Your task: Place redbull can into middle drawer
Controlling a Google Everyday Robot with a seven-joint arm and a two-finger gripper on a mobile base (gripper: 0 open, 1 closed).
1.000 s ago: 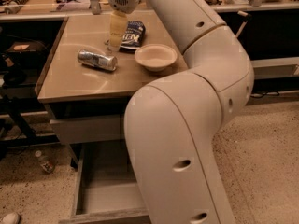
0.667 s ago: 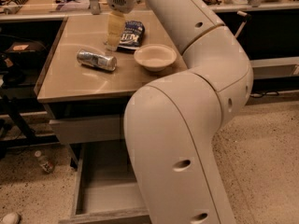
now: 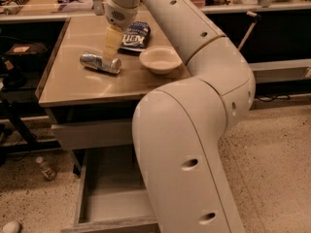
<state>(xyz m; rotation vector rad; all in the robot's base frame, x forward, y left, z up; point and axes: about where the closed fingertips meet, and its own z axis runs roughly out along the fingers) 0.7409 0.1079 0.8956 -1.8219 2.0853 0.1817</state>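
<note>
- Gripper (image 3: 111, 57) is down over the worktop (image 3: 73, 89), left of centre and about midway between the back and front edges. Its tip is near the right end of the can (image 3: 93, 60).
- I cannot tell how far it is open, or whether it has hold of the can. Nor can I tell whether the two are in contact or only nearly so.
- The can lies on its side, long axis roughly along the front edge. That suits a pinch from above across the body.
- Judgement: approach stage. The can is not lifted and nothing is in the drawer.
- Bag (image 3: 135, 35) lies just behind the gripper, toward the back edge. Bowl (image 3: 160, 59) sits near the right edge, apart from the can. Both are close enough to get nudged on lift-off.
- Below the front edge is a closed drawer front (image 3: 92, 132). Under it the drawer (image 3: 116, 223) is pulled out with its floor bare, ready to receive.
- The arm (image 3: 194, 144) covers the drawer's right side, so the clear drop zone is the left half.
- Risk: the round can may roll if it is pinched off-centre.
</note>
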